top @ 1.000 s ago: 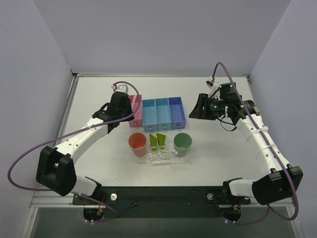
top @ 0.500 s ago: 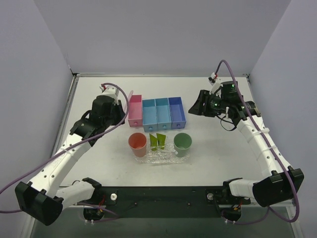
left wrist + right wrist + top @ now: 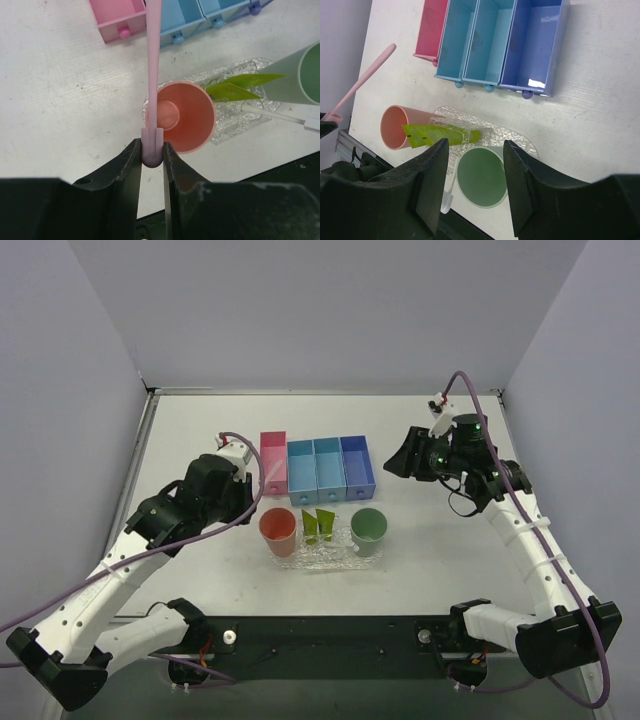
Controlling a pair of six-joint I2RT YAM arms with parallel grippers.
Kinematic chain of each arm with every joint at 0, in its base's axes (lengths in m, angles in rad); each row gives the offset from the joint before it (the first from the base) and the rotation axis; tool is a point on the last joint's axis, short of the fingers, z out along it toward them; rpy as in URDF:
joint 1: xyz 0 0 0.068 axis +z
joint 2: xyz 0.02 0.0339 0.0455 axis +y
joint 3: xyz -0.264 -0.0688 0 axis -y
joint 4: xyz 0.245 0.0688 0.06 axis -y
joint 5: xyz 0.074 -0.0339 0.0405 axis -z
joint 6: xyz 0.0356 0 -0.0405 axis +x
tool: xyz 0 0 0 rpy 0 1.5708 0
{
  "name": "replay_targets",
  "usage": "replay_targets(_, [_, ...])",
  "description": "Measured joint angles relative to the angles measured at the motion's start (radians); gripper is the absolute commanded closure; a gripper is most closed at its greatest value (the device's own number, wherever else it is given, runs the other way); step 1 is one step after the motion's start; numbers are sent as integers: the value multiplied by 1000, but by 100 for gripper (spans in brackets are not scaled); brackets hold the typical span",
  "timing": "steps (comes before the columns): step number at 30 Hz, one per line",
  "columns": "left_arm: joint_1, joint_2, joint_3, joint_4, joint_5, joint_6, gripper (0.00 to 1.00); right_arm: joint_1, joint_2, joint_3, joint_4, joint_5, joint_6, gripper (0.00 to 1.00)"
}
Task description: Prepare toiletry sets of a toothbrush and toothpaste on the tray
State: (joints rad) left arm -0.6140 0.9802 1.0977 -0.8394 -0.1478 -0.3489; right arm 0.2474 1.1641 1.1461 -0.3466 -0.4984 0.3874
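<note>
Gripping the toothbrush (image 3: 152, 60) by one end, the left pincer (image 3: 152, 150) is clamped on it, and in its wrist view sits over the near rim of the pink cup (image 3: 187, 117). That cup stands at the left end of the tray (image 3: 240, 117). Two toothpaste tubes (image 3: 235, 87) sit on the tray between it and the green cup (image 3: 369, 528). The right pincer (image 3: 475, 187) hangs with its fingers apart, holding nothing, to the right of the bins (image 3: 318, 468). White surface (image 3: 200, 430) stretches broadly left of the tray and behind the bins. The brush's far end is cut off in the left wrist view. A thin whitish stick (image 3: 280, 116) by the green cup runs out of frame; I cannot tell what it is.
</note>
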Motion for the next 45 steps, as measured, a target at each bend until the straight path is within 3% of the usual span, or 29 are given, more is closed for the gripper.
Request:
replay_targets(13, [-99,12,193,-200,84,2,100,0,-44,-10,-10,25,-39,57])
replay_targets(22, [-108,51,202,-320,236,44,100,0,-53,-10,-24,66,-58,56])
replay_targets(32, [-126,7,231,-354,269,102,100,0,-56,-18,-41,103,-60,57])
replay_targets(45, [-244,-39,220,-410,317,136,100,0,-56,-19,-49,136,-54,57])
